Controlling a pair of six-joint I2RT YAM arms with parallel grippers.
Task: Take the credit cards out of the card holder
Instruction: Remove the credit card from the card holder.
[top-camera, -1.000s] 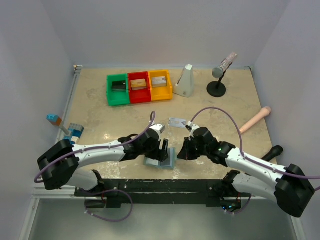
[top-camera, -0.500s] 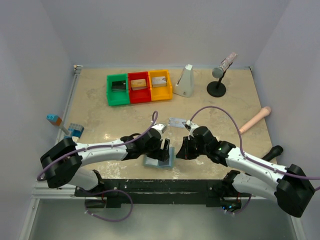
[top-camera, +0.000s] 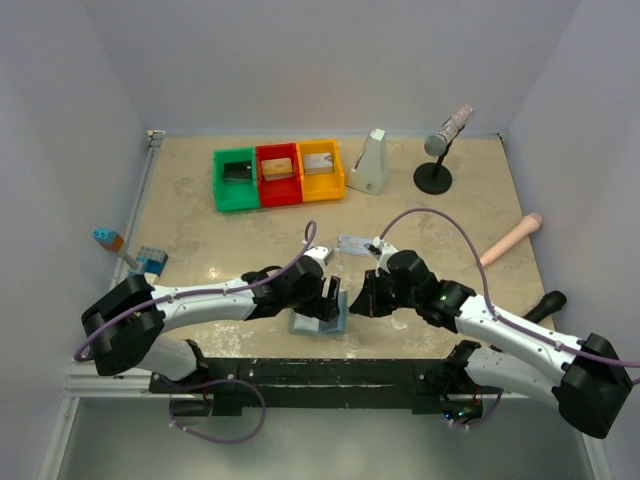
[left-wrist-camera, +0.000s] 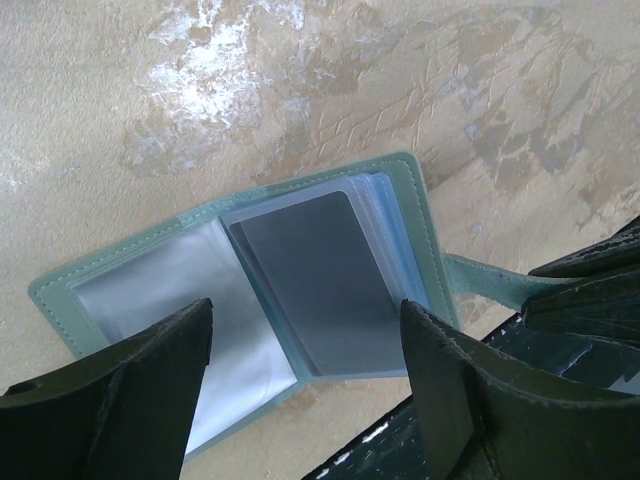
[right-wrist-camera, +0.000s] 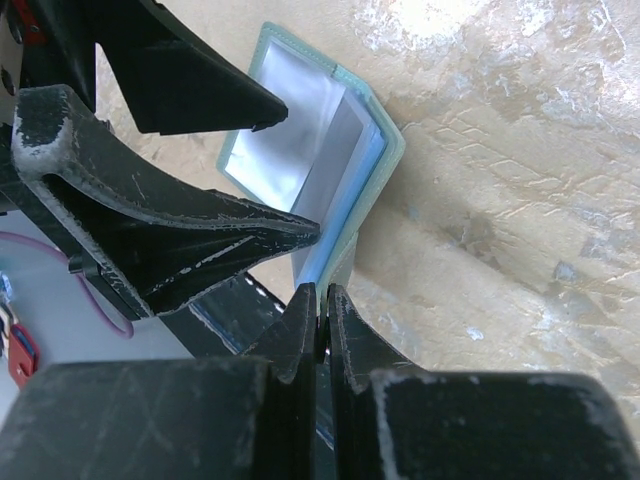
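— Top view?
— Card holder (top-camera: 320, 322) open on the counter (top-camera: 200, 230), near the front edge between the arms.
— Left wrist?
— Left jaws spread wide over it, with a grey card (left-wrist-camera: 310, 285) in its pocket.
— Right wrist?
— Right jaws clenched, their tips at the snap tab (right-wrist-camera: 342, 265).

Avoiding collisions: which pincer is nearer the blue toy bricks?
Left. The left pincer hangs right of the blue toy bricks, over the grey-green wallet; the right pincer sits farther right.
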